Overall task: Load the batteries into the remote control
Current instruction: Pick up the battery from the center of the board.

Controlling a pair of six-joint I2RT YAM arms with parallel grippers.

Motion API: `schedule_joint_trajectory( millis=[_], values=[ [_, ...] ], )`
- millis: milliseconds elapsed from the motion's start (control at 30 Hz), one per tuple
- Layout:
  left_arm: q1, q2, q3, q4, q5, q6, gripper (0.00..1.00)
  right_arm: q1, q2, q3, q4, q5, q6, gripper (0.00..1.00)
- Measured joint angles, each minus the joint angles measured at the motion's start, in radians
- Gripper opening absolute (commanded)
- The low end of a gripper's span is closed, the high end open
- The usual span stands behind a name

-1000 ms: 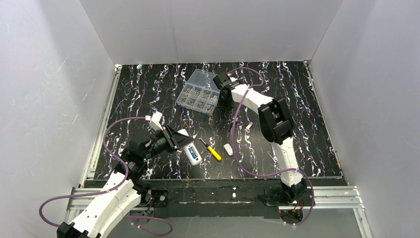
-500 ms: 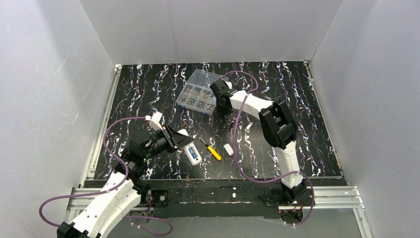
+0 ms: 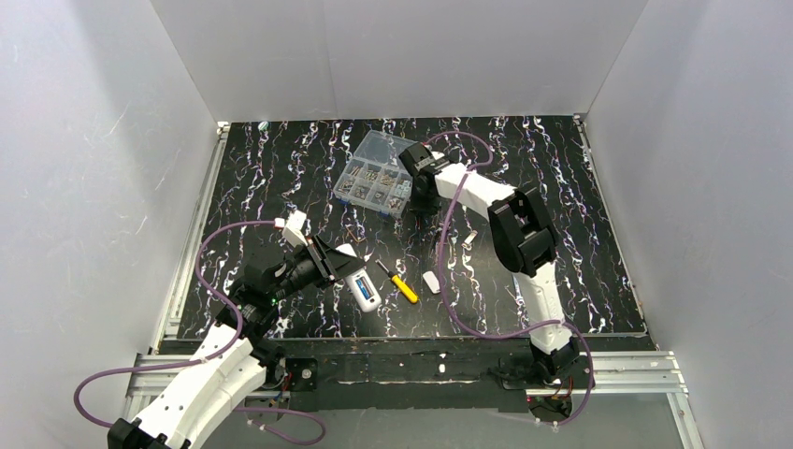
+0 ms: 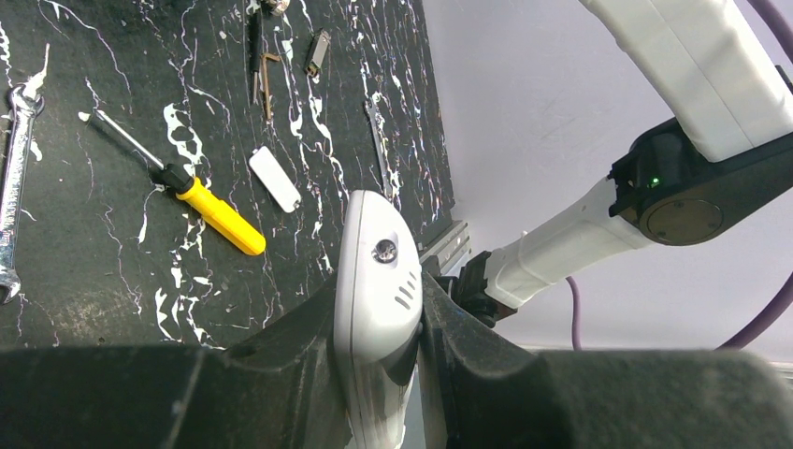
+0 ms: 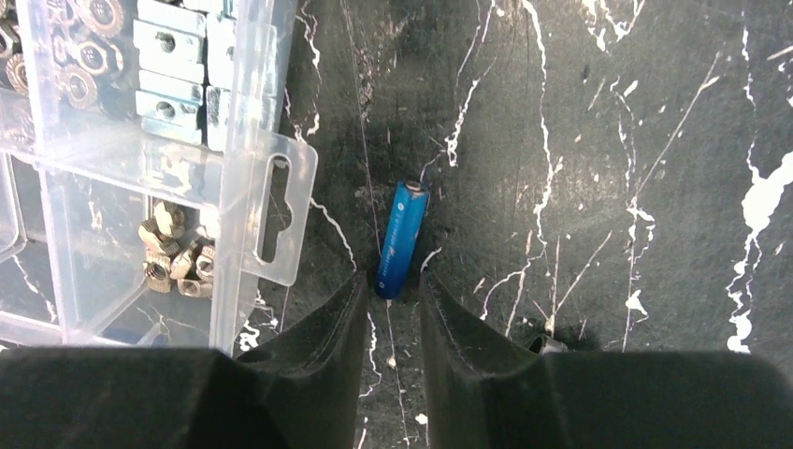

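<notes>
The left gripper (image 4: pixel 378 323) is clamping tight around the slim white plastic remote control (image 4: pixel 374 267), pinching the bar's narrow sides so that its rounded end is poking out past the black fingertips. It is holding it low over the near left part of the black, white-veined table (image 3: pixel 281 168). From above, a strip of blue is showing on the remote's upward face, though it is too small to say what it is. Just beside the remote's free end a yellow-handled screwdriver with a dark shaft (image 4: pixel 217 213) is lying flat. A small separate white cover piece (image 4: pixel 275 178) is resting a little beyond it, apart from both. A silver spanner (image 4: pixel 9 187) is lying at the edge of the left wrist's view. Across the table the right arm is reaching far out to the clear plastic compartment box of metal nuts and screws (image 5: pixel 252 140). The right gripper (image 5: pixel 391 313) is pointing down at the tabletop right next to the box's hanging tab. Its jaws are standing only narrowly apart and are holding nothing. One small blue cylindrical battery (image 5: pixel 402 234) is lying flat on the table just beside the box. Its near end is sitting in the mouth of that gap, with a sliver of dark table showing on either side of it, so the fingers are bracketing the cell rather than squeezing it.
</notes>
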Motion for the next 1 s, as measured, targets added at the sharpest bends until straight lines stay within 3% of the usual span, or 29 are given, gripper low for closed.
schedule_joint_trajectory(
  millis=[233, 400, 567, 733, 1000],
  values=[
    [0.000, 0.001, 0.000, 0.000, 0.000, 0.000, 0.00, -0.004, 0.021, 0.039, -0.034, 0.001, -0.002, 0.23],
    [0.000, 0.003, 0.000, 0.001, 0.000, 0.000, 0.00, -0.011, 0.021, 0.038, -0.040, -0.007, -0.011, 0.06],
    [0.000, 0.014, 0.003, 0.008, 0.000, 0.000, 0.00, -0.013, -0.033, -0.056, 0.049, -0.022, -0.051, 0.01],
    [0.000, 0.038, 0.004, 0.044, 0.002, 0.001, 0.00, -0.013, -0.200, -0.278, 0.124, -0.090, -0.166, 0.01],
    [0.000, 0.088, 0.003, 0.224, 0.038, 0.087, 0.00, 0.008, -0.681, -0.555, 0.307, -0.373, -0.404, 0.01]
  ],
)
